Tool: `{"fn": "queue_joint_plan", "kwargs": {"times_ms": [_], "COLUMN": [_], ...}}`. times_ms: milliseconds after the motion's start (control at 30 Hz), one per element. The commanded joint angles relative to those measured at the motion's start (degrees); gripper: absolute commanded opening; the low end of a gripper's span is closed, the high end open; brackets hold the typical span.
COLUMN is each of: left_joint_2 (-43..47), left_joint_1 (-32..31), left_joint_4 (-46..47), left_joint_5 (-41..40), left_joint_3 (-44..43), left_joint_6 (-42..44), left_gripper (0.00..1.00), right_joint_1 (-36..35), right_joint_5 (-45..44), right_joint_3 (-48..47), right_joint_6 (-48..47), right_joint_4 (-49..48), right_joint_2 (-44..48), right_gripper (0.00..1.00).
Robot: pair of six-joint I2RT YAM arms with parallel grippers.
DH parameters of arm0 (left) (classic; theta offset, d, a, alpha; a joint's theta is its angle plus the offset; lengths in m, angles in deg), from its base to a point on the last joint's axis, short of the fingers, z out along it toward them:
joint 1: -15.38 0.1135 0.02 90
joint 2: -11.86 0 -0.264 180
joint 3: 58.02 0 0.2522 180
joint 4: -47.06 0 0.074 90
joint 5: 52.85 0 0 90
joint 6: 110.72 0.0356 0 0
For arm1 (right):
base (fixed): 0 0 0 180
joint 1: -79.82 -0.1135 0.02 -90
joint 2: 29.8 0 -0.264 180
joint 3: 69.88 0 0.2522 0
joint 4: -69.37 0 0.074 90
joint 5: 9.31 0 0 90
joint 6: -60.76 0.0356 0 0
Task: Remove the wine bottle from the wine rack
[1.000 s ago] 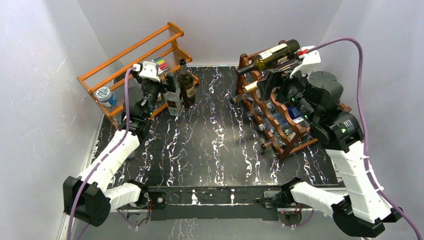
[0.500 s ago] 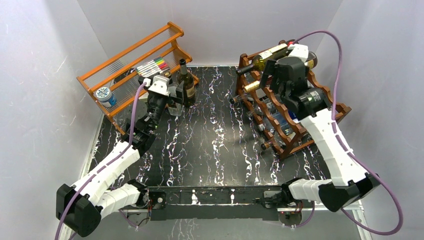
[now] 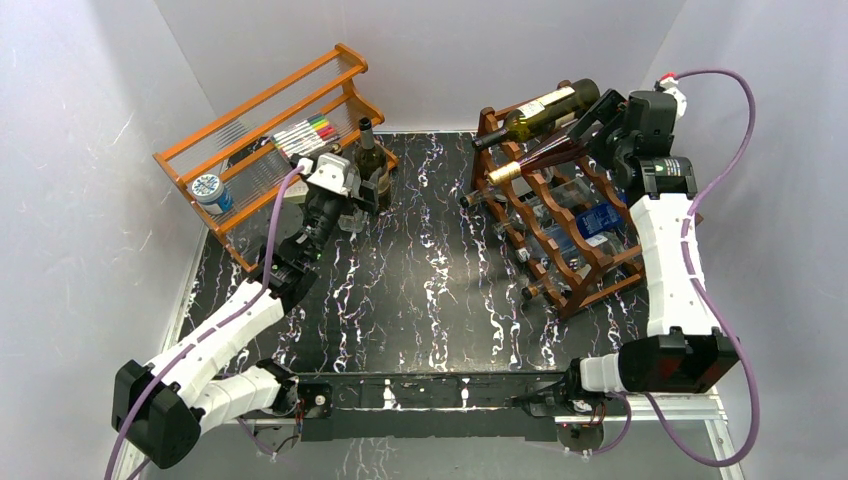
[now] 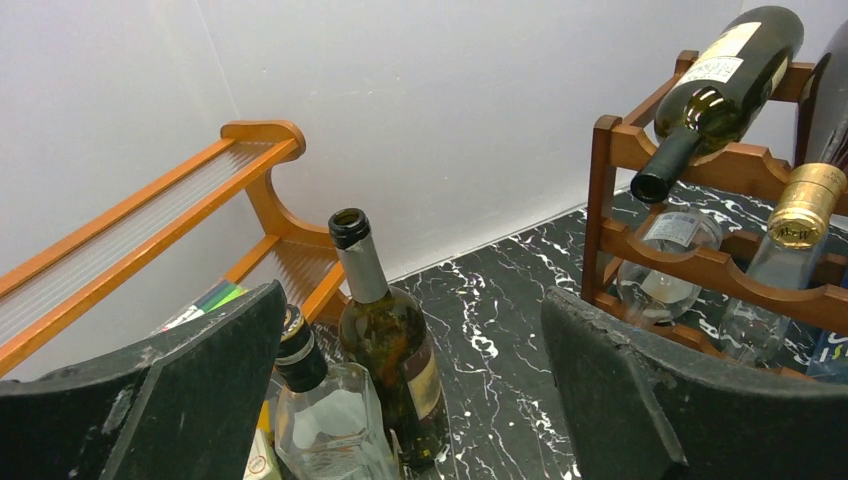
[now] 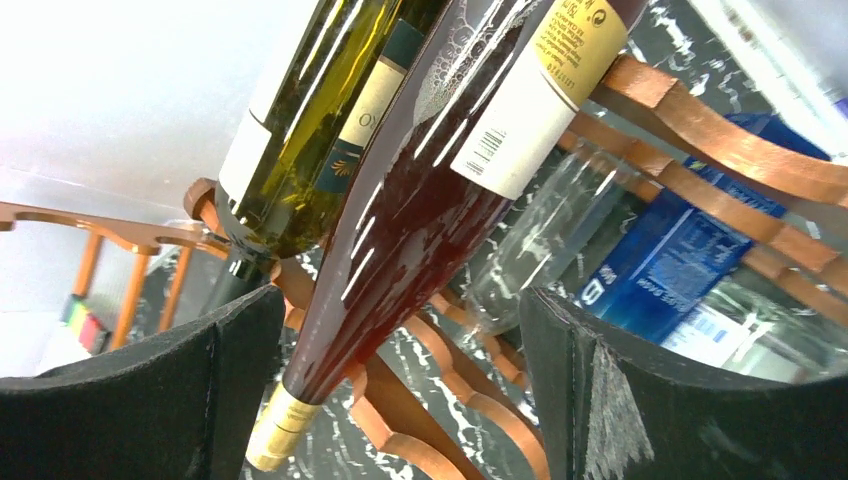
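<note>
Since neither arm carries anything, the step in hand looks like the approach for a grasp. It falls to the right gripper [image 5: 400,300], which hovers at the back of the wine rack [image 4: 690,262] with its fingers spread wide and nothing between the pads. Doing it well means settling on one bottle and squaring up on it. The red wine bottle [image 5: 420,220] with the gold foil cap lies slanted on an upper tier, its neck down towards the middle of the table and its base up towards the wrist. I judge the fingers should straddle the broad body near the white label, not the slick tapering shoulder, and close firmly before any pull. The draw-out should follow the bottle's own axis, back and up, so the body does not snag on the scalloped rails. The green wine bottle [image 5: 300,140] lies just beside it on the top tier; whether the two touch I cannot tell, and a wide jaw may knock it. Relative to the right gripper, the red bottle runs away ahead of the fingers, centred between them in the wrist view but touched by neither. The left gripper [image 4: 412,300], likewise spread and empty, hangs well apart across the marbled table [image 3: 430,290], near an upright dark bottle [image 4: 390,345] and the orange rack [image 3: 260,110].
</note>
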Motion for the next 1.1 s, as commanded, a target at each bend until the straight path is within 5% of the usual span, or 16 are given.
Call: {"fn": "queue_joint_plan", "kwargs": {"times_ms": [0,400,1067], "left_joint_2": [-0.2,-0.4,-0.7], "left_joint_1": [-0.4,-0.6,-0.9], "left_joint_4": [2.1,2.2,2.6], "left_joint_5": [1.4,1.9,2.0], "left_joint_3": [-0.7,-0.6,-0.3], "left_joint_6": [-0.6,-0.3,0.2], "left_gripper": [0.98,0.98,0.98], "right_joint_1": [4.7,7.6,7.6], "right_joint_5": [10.7,18.0,17.4], "right_joint_3": [1.5,10.6,17.8], "right_joint_6": [7.1,17.3,27.3], "right_joint_4": [-7.8,-22.3,-31.9], "right_joint_2": [-1.0,-3.4,-6.1], "right_gripper": [0.98,0.98,0.98]}}
